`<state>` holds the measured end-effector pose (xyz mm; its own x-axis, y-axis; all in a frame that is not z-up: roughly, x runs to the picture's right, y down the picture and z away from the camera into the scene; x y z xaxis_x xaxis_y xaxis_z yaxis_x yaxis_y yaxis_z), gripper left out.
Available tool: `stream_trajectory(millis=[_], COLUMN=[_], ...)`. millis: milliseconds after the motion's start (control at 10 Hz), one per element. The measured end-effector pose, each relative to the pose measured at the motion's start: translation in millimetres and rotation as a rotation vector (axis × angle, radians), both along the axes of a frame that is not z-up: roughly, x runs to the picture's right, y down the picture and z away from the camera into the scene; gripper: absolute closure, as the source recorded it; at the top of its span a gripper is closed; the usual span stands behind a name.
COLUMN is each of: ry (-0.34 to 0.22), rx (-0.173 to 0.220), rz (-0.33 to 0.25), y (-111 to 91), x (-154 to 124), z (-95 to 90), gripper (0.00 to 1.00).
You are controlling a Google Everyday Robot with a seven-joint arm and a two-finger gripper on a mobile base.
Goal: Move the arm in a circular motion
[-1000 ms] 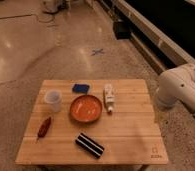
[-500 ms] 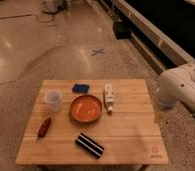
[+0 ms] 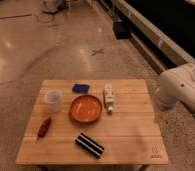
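My arm (image 3: 182,89) sits right of the counter (image 3: 136,135); my gripper is out of view further right, so I cannot tell its state; I'd sweep one smooth, even circle, clear of the counter.

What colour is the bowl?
Orange bowl, camera view shows it best; the claw is out of frame.

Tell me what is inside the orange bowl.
The orange bowl looks empty: only its bare orange inside shows. The table under it is covered by the bowl. The arm is beside the table's right edge; the gripper is out of view.
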<state>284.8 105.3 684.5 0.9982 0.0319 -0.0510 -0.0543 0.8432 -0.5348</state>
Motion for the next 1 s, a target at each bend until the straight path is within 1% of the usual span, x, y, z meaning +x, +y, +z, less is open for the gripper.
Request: stream_trajectory(millis=[800,1000], ry=[0.001,-0.008], rx=[0.002,0.015], rz=[0.002,0.009], y=[-1,-17], x=[1,-5], z=[0.6,11.4], gripper=[0.35,0.35])
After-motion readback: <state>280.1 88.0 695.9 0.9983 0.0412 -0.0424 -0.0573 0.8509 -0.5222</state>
